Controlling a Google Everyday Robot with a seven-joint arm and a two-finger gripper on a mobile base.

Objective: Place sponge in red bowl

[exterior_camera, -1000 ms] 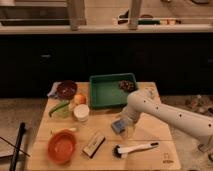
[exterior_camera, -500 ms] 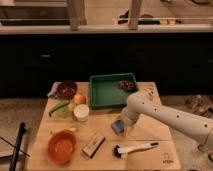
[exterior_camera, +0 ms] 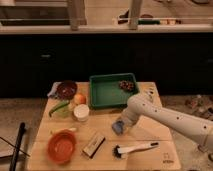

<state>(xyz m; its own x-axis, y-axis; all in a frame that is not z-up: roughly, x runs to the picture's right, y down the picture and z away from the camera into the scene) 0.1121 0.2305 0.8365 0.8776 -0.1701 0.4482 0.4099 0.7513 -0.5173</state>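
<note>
The blue-grey sponge (exterior_camera: 118, 126) is at the tip of my gripper (exterior_camera: 121, 123), right of the table's middle and just above the wooden top. The gripper is shut on the sponge, and the white arm reaches in from the right. The orange-red bowl (exterior_camera: 62, 146) sits empty at the front left of the table, well to the left of and below the sponge. The tan block with a dark stripe (exterior_camera: 93, 145) lies between the bowl and the gripper.
A green tray (exterior_camera: 107, 92) stands at the back with a dark item in its corner. A maroon bowl (exterior_camera: 66, 89), an orange fruit (exterior_camera: 80, 98), a white cup (exterior_camera: 81, 113) and a green item (exterior_camera: 59, 107) stand at the left. A white-handled brush (exterior_camera: 132, 148) lies at the front.
The gripper has moved down to the sponge. Everything else on the table is where it was.
</note>
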